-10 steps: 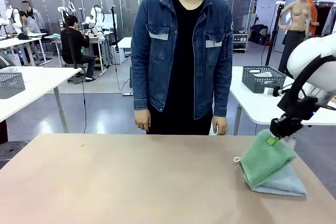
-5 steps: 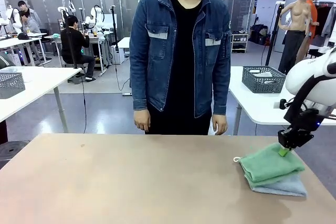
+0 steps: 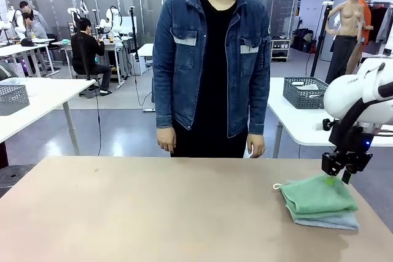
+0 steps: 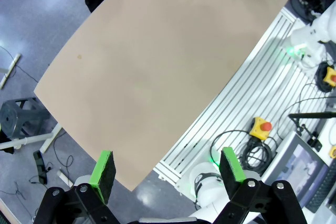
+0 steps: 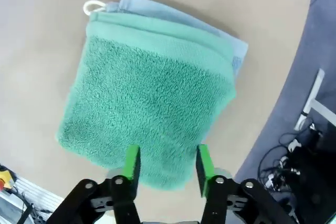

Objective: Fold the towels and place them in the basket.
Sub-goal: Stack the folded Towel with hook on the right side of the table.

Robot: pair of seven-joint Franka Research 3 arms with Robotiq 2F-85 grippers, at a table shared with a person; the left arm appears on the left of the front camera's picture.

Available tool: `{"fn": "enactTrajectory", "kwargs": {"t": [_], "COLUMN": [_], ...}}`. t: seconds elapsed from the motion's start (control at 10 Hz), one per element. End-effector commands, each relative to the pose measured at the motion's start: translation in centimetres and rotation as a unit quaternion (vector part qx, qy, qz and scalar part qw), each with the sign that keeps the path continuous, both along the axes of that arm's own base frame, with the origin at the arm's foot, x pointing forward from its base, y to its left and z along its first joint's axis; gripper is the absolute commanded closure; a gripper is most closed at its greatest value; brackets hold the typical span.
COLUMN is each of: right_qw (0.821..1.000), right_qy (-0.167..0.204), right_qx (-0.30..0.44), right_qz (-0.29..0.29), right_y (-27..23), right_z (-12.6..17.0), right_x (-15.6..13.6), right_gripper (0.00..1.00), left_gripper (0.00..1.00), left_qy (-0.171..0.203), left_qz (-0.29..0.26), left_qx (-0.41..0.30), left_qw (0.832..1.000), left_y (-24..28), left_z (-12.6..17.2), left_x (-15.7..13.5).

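Change since a second ago: the green towel (image 3: 318,194), then lifted and draped from the right end effector (image 3: 337,175), now lies flat, folded on the blue-grey towel (image 3: 331,219); the end effector has let go and come down just above the stack's far edge.

Left to right:
- Left end effector (image 4: 167,170) — fingers spread wide, holding nothing, hanging high over the table's (image 3: 153,213) left near corner.
- Table — bare across its left and middle; you have open room there.
- Person (image 3: 212,59) — standing at the far side, hands down, clear of the table.
- Towels — stacked at the right end, loop (image 5: 93,8) toward the middle, the blue-grey one's right corner near the table's right edge.
- Right end effector — partly open, empty, pads just above the green towel's border in the right wrist view.

Step in hand, as I judge it: releasing the fold. Lift straight up so the pads don't drag the top layer. No basket on this table; mind the right edge when regrasping the stack.
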State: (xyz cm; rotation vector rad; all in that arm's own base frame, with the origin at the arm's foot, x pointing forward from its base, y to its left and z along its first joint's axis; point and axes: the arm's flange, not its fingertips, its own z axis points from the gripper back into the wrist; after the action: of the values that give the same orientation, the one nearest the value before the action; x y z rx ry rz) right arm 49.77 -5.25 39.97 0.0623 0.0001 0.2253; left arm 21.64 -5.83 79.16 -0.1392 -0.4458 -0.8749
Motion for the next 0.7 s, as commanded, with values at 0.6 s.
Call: {"fn": "enactTrajectory", "kwargs": {"t": [0.6], "right_qw": [1.0], "right_qy": [-0.015], "right_qx": [-0.022], "right_qz": [-0.008], "right_y": [1.0], "right_z": [2.4], "right_x": [-0.8], "right_gripper": [0.0], "left_gripper": [0.0], "left_qy": [0.0], "left_qz": [0.0], "left_qx": [0.0], "left_qw": [1.0], "left_y": [0.0], "left_z": [0.0], "left_x": [-0.1]}}
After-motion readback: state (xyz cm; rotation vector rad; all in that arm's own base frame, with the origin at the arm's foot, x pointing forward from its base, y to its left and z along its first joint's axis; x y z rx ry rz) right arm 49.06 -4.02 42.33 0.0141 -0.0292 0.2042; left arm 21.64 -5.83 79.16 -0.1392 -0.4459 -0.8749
